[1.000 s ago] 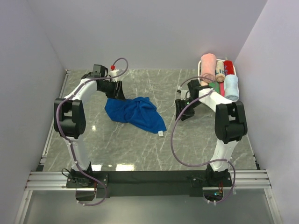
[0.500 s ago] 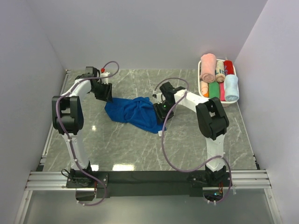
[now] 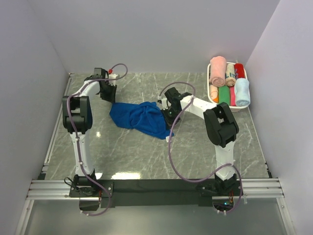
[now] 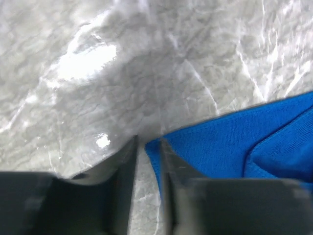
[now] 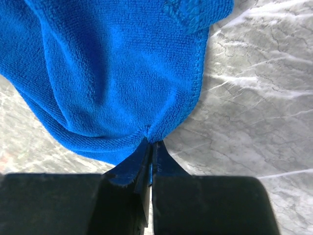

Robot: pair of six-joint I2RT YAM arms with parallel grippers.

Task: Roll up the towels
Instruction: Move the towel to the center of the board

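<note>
The deep royal blue towel [image 3: 139,119] lies crumpled on the marble table, left of centre. My right gripper [image 3: 168,111] is at its right edge. In the right wrist view the right gripper [image 5: 150,142] is shut on a puckered bit of the towel's [image 5: 112,73] hem. My left gripper [image 3: 108,93] is at the towel's back left corner. In the left wrist view the left gripper [image 4: 148,142] stands narrowly open, with the towel's [image 4: 230,142] corner between its tips and bare marble showing in the gap. The pale sky blue towel [image 3: 242,91] lies rolled in the basket.
A white basket [image 3: 247,74] stands at the back right, holding rolled pink, beige, red, green and orange towels beside the pale blue one. Grey walls close in the table on the left, back and right. A small white tag [image 3: 168,140] lies by the towel's near tip.
My right arm swung left from beside the basket to the towel's right edge and shut on the hem. My left gripper's jaws narrowed around the towel's back left corner.
</note>
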